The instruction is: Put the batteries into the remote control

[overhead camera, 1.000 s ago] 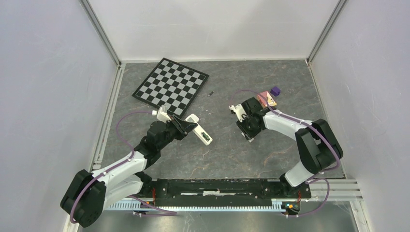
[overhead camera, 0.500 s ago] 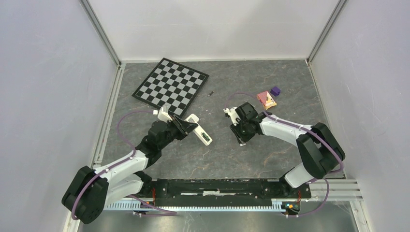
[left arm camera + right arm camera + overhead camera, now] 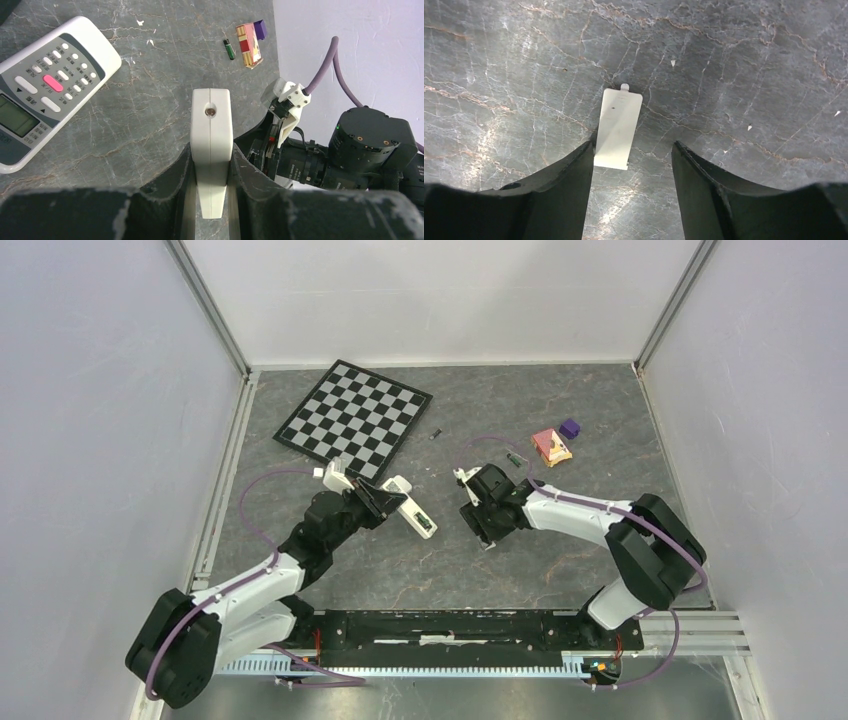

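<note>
Grey marbled surface (image 3: 560,400): left gripper (image 3: 212,152) clamps the white remote control (image 3: 211,125) edge-on, right gripper (image 3: 632,145) gapes over the loose cover (image 3: 618,127), and a battery (image 3: 228,49) lies beside the orange box (image 3: 248,44), likely light, slick, roll-prone, best pinched mid-barrel.

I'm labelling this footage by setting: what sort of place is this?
Probably a robot test cell: white panel walls on metal framing, a calibration-style checkerboard, and a left arm and right arm mounted at the edge of the table.
</note>
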### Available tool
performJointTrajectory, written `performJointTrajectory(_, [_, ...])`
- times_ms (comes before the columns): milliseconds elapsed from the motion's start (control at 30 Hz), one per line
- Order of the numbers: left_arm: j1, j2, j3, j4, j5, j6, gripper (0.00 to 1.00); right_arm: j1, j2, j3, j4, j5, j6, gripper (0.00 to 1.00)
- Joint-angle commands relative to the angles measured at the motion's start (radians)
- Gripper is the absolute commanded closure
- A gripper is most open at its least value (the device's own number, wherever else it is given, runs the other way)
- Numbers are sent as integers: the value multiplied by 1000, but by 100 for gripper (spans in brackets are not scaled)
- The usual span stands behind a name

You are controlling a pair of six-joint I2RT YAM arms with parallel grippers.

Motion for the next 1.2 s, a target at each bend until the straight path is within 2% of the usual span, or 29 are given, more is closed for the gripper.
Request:
performJointTrajectory(0, [-4, -24, -9, 14, -43, 52, 98, 21, -11, 21, -26, 82, 86, 36])
performJointTrajectory(167, [-4, -29, -15, 14, -45, 54, 98, 44, -8, 9, -41, 38, 121, 42])
performJointTrajectory(533, [-4, -40, -24, 15, -70, 60, 98, 51, -7, -12, -68, 5, 159, 42])
performJointTrajectory(800, [-4, -45, -26, 14, -73, 62, 98, 51, 35, -24, -85, 9, 211, 53])
performJointTrajectory(933, [-4, -53, -19, 8, -73, 70, 98, 50, 46, -17, -100, 11, 220, 55])
performJointTrajectory(1000, [-5, -56, -21, 7, -75, 71, 98, 51, 47, -15, -112, 18, 218, 58])
performJointTrajectory(1167, [-4, -44, -28, 20, -75, 72, 98, 51, 48, -20, -118, 32, 200, 76])
